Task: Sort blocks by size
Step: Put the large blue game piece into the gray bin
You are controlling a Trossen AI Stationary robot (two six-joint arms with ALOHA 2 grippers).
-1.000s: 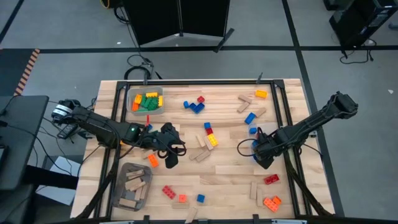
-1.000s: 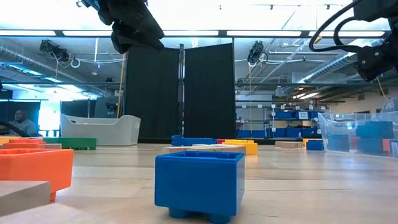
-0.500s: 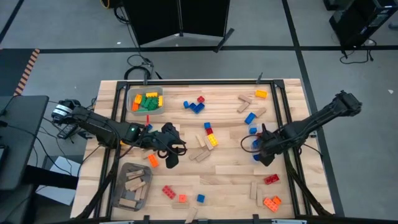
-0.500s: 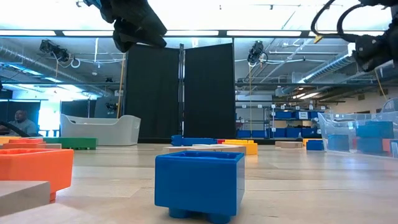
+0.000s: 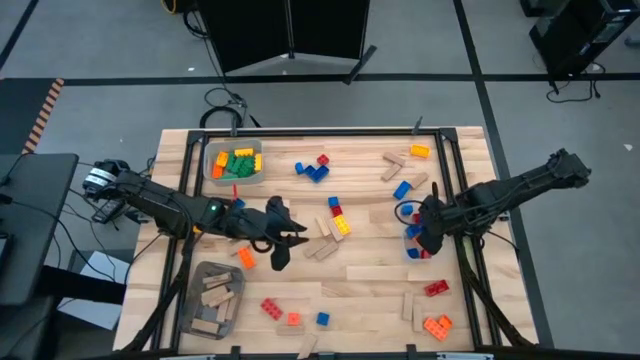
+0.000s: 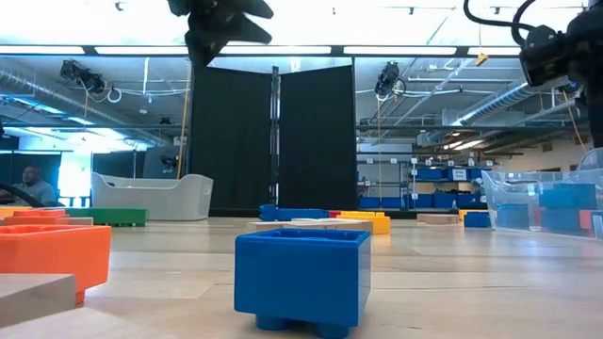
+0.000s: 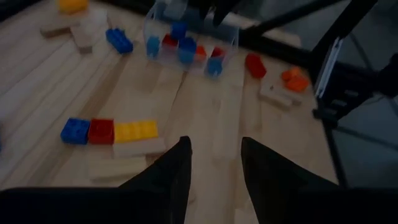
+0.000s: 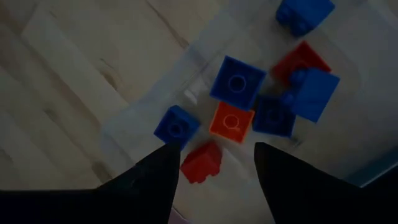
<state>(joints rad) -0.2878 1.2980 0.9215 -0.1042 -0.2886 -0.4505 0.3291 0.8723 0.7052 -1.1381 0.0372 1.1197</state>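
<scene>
Pale wooden tabletop [image 5: 370, 280] carried scattered blocks [image 5: 335, 222] across its middle, with more near the front edge. The left gripper [image 5: 290, 240] hovered over the centre, its dark fingers [image 7: 177, 171] parted with nothing between them; under it lay a blue, red and yellow row [image 7: 109, 131] of bricks. The right gripper [image 5: 425, 235] hung near the right edge above a clear bin [image 8: 186, 93], fingers [image 8: 158, 174] spread and empty; small blue, red and orange bricks [image 8: 231, 121] sat inside the bin. In the overhead view that arm hid most of the bin. A blue brick [image 6: 301, 278] filled the low view, the left gripper's tips in view above.
</scene>
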